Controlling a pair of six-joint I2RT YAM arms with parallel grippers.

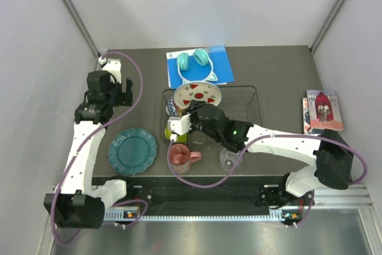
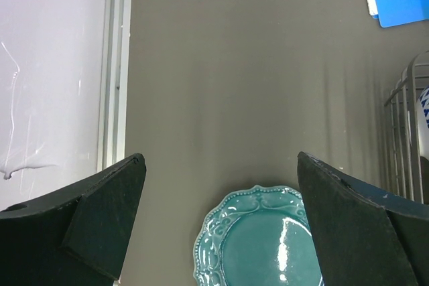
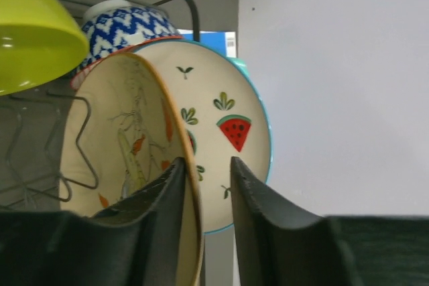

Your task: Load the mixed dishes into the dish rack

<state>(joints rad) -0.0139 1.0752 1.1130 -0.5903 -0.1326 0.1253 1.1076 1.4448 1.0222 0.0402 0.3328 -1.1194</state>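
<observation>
Dark table [image 1: 143,82], teal plate [image 1: 132,151], pink mug [image 1: 181,158] and clear glass [image 1: 228,158] near front — dish rack [image 1: 249,101] central, blue book [image 1: 222,64] behind

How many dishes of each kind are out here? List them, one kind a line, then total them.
Plates: 3 (watermelon plate, floral plate, teal plate)
Bowls: 2 (lime-green bowl, patterned bowl)
Mugs: 1 (pink mug)
Glasses: 1 (clear glass)
Total: 7

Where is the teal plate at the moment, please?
In the top external view the teal plate lies flat on the table at the front left, left of the dish rack, with the pink mug just to its right.
</observation>
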